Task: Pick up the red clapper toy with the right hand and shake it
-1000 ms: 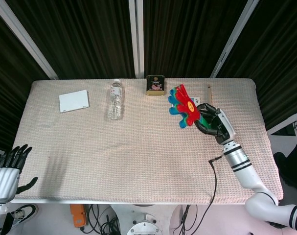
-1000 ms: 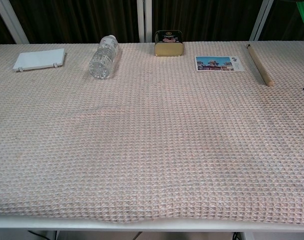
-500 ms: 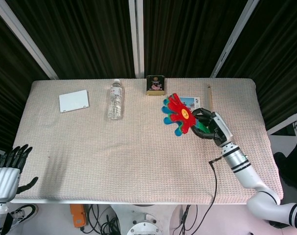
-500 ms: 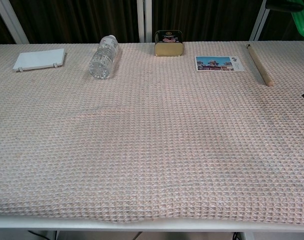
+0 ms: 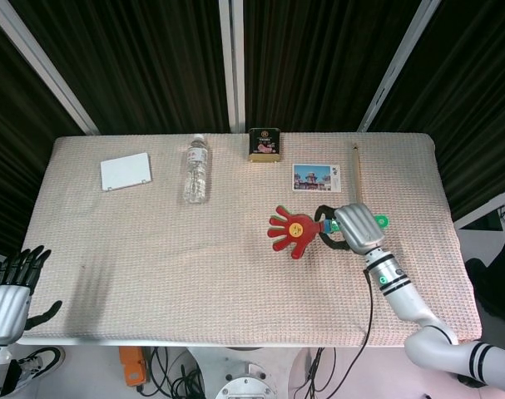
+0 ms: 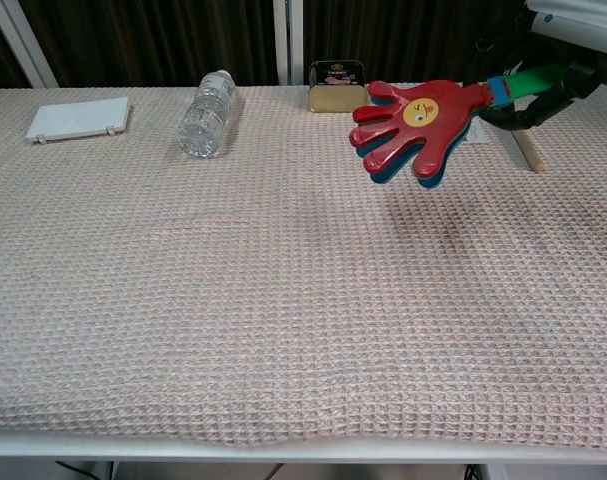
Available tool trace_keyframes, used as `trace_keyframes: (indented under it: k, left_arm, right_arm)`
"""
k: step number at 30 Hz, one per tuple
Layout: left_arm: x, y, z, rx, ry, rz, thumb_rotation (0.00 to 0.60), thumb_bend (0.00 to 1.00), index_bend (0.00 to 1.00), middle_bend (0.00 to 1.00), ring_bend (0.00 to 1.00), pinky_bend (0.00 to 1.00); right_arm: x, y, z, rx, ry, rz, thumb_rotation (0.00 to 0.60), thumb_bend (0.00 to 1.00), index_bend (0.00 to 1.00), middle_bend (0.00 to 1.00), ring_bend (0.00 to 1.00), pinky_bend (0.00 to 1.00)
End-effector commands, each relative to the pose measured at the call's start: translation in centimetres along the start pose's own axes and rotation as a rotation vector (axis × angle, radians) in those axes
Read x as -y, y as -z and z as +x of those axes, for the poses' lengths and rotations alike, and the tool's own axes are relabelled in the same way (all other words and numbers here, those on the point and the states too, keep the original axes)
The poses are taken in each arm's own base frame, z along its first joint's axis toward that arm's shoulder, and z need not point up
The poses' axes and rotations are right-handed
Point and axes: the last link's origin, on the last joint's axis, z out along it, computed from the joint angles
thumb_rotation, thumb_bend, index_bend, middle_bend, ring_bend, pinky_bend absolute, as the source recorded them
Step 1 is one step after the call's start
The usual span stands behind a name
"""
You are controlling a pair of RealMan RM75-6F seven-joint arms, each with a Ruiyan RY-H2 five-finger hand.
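2 hands show in the head view. Nearest the robot, the left hand hangs off the table's near left corner, fingers apart and holding nothing. Farther in, on the right side, the right hand grips the green handle of the red clapper toy, fingers wrapped around it. The toy is lifted above the woven cloth, its red palm with a yellow face spread toward the middle of the table; the chest view shows it in the air with a blue layer behind the red one and a faint shadow on the cloth beneath. A black cable runs down from the right wrist to the table's near edge. Beyond the toy lies a postcard, with a wooden stick just to its right. Along the far edge sit a small tin, a clear water bottle lying on its side, and a white flat box at the left.
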Motion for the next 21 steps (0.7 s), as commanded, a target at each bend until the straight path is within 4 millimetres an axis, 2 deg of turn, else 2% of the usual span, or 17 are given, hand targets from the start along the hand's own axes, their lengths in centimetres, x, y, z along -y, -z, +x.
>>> trace_keyframes:
  k: [1, 6, 9, 13, 21]
  left_arm:
    - [0.0, 0.0, 0.0, 0.0, -0.001, -0.002, 0.6, 0.18, 0.04, 0.0, 0.0, 0.0]
    - [-0.1, 0.0, 0.0, -0.001, -0.001, -0.005, 0.6, 0.18, 0.04, 0.0, 0.0, 0.0]
    - [-0.1, 0.1, -0.1, 0.001, 0.0, -0.004, 0.6, 0.18, 0.04, 0.0, 0.0, 0.0]
    - [0.0, 0.1, -0.2, 0.005, 0.001, -0.003, 0.6, 0.18, 0.04, 0.0, 0.0, 0.0]
    - [0.1, 0.0, -0.2, 0.007, 0.002, -0.002, 0.6, 0.18, 0.04, 0.0, 0.0, 0.0]
  right_arm:
    - [0.0, 0.0, -3.4, 0.038, -0.349, -0.08, 0.6, 0.44, 0.92, 0.91, 0.86, 0.98]
    - [0.9, 0.0, -4.8, 0.012, -0.816, -0.117, 0.6, 0.43, 0.92, 0.91, 0.86, 0.98]
    - [0.9, -0.3, -5.3, 0.01, -0.934, -0.132, 0.6, 0.43, 0.92, 0.91, 0.86, 0.98]
    - [0.7, -0.6, -6.2, 0.007, -0.834, -0.124, 0.6, 0.43, 0.92, 0.91, 0.86, 0.98]
    - [1.8, -1.6, -8.2, 0.001, -0.664, -0.084, 0.6, 0.43, 0.92, 0.91, 0.86, 0.98]
